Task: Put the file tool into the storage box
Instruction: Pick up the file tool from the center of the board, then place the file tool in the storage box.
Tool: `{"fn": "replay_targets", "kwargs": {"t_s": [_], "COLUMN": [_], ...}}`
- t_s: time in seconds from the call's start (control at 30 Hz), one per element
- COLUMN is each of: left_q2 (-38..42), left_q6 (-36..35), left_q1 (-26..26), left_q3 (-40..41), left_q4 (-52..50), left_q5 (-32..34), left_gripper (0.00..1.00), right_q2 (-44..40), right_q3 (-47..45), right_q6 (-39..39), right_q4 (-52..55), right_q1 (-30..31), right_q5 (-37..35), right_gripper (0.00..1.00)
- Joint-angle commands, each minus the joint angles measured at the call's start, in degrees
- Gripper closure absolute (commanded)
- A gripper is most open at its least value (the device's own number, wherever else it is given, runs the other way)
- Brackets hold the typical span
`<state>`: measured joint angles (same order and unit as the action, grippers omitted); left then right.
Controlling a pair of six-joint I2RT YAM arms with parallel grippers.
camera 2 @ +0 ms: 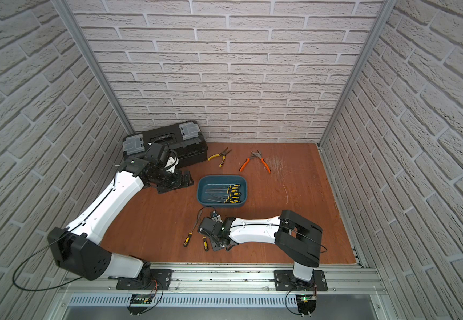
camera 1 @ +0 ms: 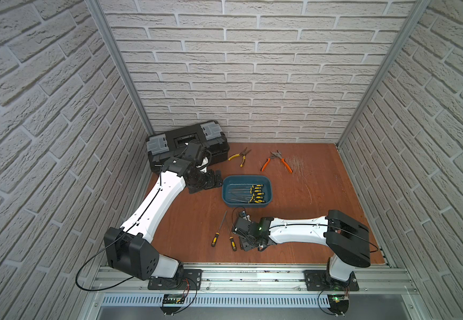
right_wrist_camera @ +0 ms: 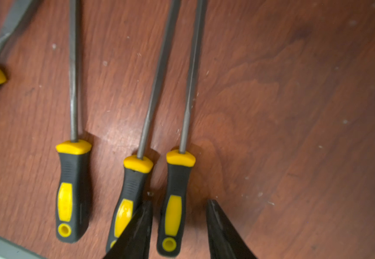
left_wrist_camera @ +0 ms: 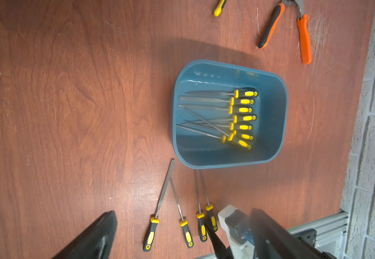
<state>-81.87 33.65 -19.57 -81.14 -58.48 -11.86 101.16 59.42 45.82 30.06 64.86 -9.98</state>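
The file tool (right_wrist_camera: 178,177) lies flat on the reddish wood-grain surface (camera 1: 321,199), outside the storage box (camera 1: 231,186), its tip near the box's long wall that faces the arm bases. The right pincer (right_wrist_camera: 179,201) sits low over the file's handle with jaws parted, one black finger on each side. A sliver of surface shows between the handle and each finger, so nothing is gripped.

A neighbouring file (right_wrist_camera: 132,186) lies parallel and very close. Its handle crowds one finger, which overlaps it in the right wrist view. Two further files (left_wrist_camera: 170,201) lie on the same side of the box, their shafts meeting in a narrow V.

Inside the box several stored files (left_wrist_camera: 226,116) lie roughly side by side, handles toward one short end, and a few shafts cross. All have grey steel shafts and black ribbed handles with yellow collars, yellow inlays and a yellow-ringed hole at the butt. Faint marks on the inlays are too blurred to read.

The box is smooth teal-blue plastic, open-topped, with rounded corners. The left pincer (camera 1: 214,181) rests just beside its other short end, jaws spread and empty. Beyond that end stands a black toolbox (camera 1: 188,144) with grey latches. Past the box's far long wall lie yellow-handled pliers (camera 1: 240,156) and orange-handled pliers (camera 1: 277,162) beside pale scratches.
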Motion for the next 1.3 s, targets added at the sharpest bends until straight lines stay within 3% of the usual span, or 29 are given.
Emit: {"fn": "replay_targets", "kwargs": {"t_s": [0.0,0.27,0.5,0.93,1.27], "left_q2": [-0.4,-0.7,-2.1,-2.6,-2.9], "left_q6": [-0.4,-1.3,-0.3,1.5,3.7], "left_q1": [-0.3,-1.1,-4.6,-4.7,-1.6], "left_q3": [-1.1,-1.7,-3.4,-7.5,-9.9], "left_q4": [0.5,0.4,1.4,4.2,5.7], "left_q5": [0.5,2.9,6.6,9.1,7.5], "left_gripper": [0.02,0.02,0.02,0.02,0.02], "right_q2": [1.0,-0.9,-11.6,-34.2,-35.4], "right_q3": [0.6,-1.3,-6.9,-13.9,-5.8], "right_q6": [0.1,-0.5,-2.6,-8.6,-20.7], "right_q4": [1.1,1.7,3.4,13.6,19.5], "right_q1": [-0.3,-0.2,0.1,-0.1,-6.9], "right_q5": [-0.3,-1.6,-3.2,-3.9,-1.0], "right_gripper": [0.58,0.78,0.93,0.97,0.97]}}
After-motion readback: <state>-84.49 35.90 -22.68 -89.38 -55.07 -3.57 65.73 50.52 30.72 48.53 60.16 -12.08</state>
